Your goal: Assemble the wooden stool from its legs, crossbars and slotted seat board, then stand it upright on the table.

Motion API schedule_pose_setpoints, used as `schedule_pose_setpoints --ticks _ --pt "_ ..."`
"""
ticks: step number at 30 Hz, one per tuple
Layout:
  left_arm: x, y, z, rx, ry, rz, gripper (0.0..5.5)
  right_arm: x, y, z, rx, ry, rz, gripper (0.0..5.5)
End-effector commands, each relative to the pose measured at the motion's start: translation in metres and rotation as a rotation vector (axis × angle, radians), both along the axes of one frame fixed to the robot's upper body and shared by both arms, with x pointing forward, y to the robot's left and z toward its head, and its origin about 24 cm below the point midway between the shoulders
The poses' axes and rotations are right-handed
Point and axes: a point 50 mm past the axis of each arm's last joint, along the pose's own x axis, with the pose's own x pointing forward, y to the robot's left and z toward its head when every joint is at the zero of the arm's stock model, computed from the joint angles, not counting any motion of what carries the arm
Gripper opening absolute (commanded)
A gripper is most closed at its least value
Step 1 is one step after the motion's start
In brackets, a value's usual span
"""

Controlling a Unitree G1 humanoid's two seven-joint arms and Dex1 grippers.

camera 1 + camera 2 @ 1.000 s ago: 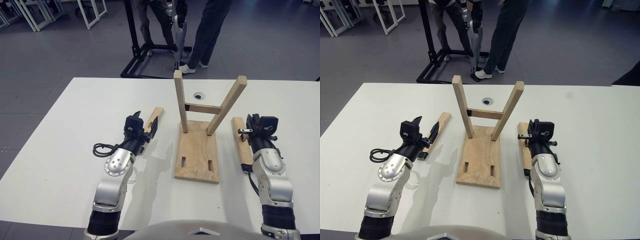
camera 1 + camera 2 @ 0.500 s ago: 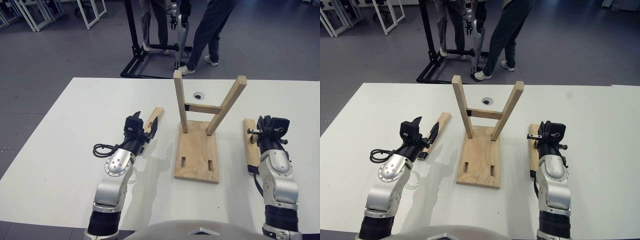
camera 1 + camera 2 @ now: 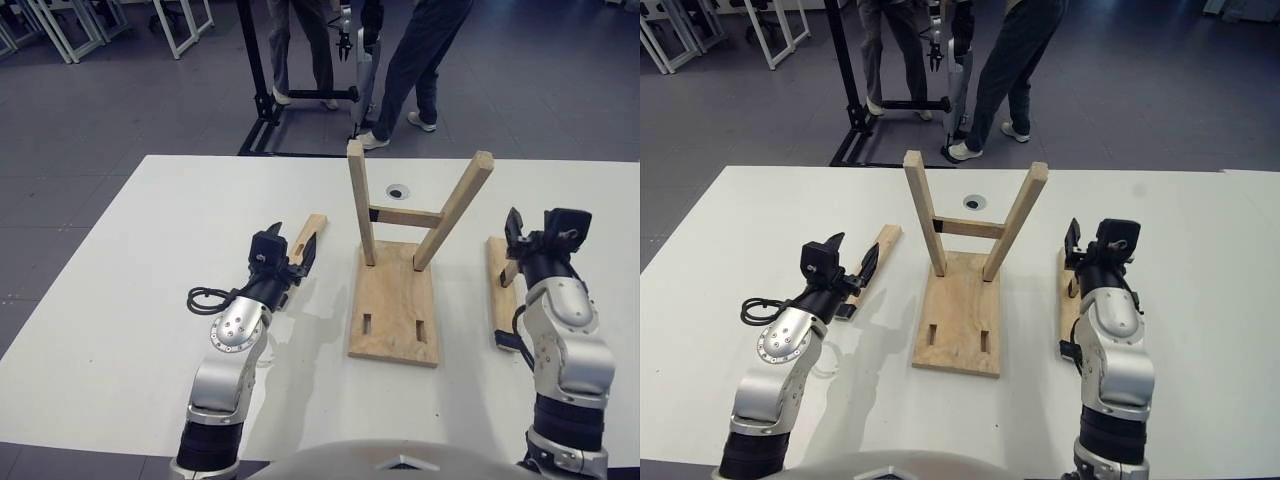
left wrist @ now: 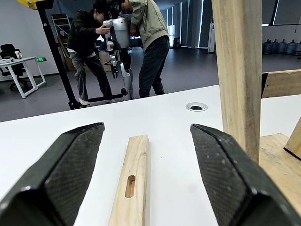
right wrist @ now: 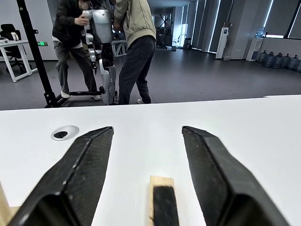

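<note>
The slotted seat board (image 3: 394, 305) lies flat mid-table with two legs (image 3: 360, 203) joined by a crossbar (image 3: 408, 215) standing in its far slots. A loose slotted leg (image 3: 309, 238) lies left of the board, below the open fingers of my left gripper (image 3: 288, 240); the wrist view shows that leg (image 4: 131, 188) on the table with a gap either side. Another loose leg (image 3: 501, 290) lies right of the board. My right gripper (image 3: 535, 228) hovers open over its far end (image 5: 162, 205), touching nothing.
A round cable port (image 3: 399, 190) sits in the white table (image 3: 130, 280) behind the stool frame. A black cable loop (image 3: 203, 297) lies beside my left arm. People and a black stand (image 3: 265, 90) are on the floor beyond the far edge.
My right gripper has moved right and lifted off the right leg, which slid right, away from the board, and now lies free. The left arm has stayed put.
</note>
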Motion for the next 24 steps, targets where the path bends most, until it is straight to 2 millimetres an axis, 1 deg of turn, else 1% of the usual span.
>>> schedule_pose_setpoints --ticks 1,4,6,8,9,10,12,13,14,15,16,18,20,21,22,23,24 --pt "0.002 -0.005 0.003 -0.004 -0.007 -0.002 3.4 0.005 0.0 0.026 -0.026 -0.035 -0.028 3.44" --pt "0.004 -0.005 0.004 -0.009 -0.012 0.005 3.4 0.013 -0.001 0.05 -0.059 -0.073 -0.058 3.44" --pt "0.004 -0.006 0.004 -0.01 -0.014 0.008 3.4 0.022 -0.003 0.058 -0.062 -0.067 -0.071 3.44" --pt "0.004 -0.008 0.003 -0.013 -0.013 0.004 3.4 0.034 -0.006 0.054 -0.056 -0.016 -0.07 3.44" --pt "0.004 -0.009 0.003 -0.014 -0.014 -0.002 3.4 0.038 -0.008 0.049 -0.058 0.018 -0.071 3.44" --pt "0.005 -0.009 0.004 -0.014 -0.016 -0.006 3.4 0.04 -0.01 0.04 -0.055 0.058 -0.075 3.44" --pt "0.005 -0.009 0.004 -0.013 -0.019 -0.006 3.4 0.04 -0.013 0.025 -0.043 0.114 -0.084 3.44" --pt "0.006 -0.008 0.005 -0.013 -0.02 -0.004 3.4 0.039 -0.013 0.021 -0.037 0.126 -0.09 3.44" --pt "0.005 -0.007 0.004 -0.012 -0.02 -0.003 3.4 0.039 -0.012 0.023 -0.029 0.117 -0.091 3.44" --pt "0.005 -0.007 0.004 -0.012 -0.02 0.0 3.4 0.04 -0.011 0.031 -0.023 0.083 -0.092 3.44" --pt "0.004 -0.007 0.004 -0.012 -0.019 0.002 3.4 0.041 -0.009 0.043 -0.02 0.035 -0.091 3.44" --pt "0.004 -0.007 0.004 -0.011 -0.019 0.001 3.4 0.041 -0.003 0.082 -0.022 -0.119 -0.083 3.44" --pt "0.005 -0.006 0.005 -0.009 -0.02 -0.001 3.4 0.035 0.006 0.137 -0.052 -0.328 -0.064 3.44" --pt "0.005 -0.006 0.005 -0.008 -0.02 -0.002 3.4 0.032 0.008 0.15 -0.052 -0.377 -0.058 3.44" --pt "0.004 -0.006 0.005 -0.008 -0.019 -0.002 3.4 0.031 0.008 0.145 -0.057 -0.359 -0.058 3.44" --pt "0.004 -0.006 0.005 -0.007 -0.019 -0.004 3.4 0.033 0.006 0.127 -0.059 -0.288 -0.062 3.44" --pt "0.004 -0.006 0.005 -0.007 -0.02 -0.003 3.4 0.034 0.002 0.091 -0.054 -0.168 -0.073 3.44"
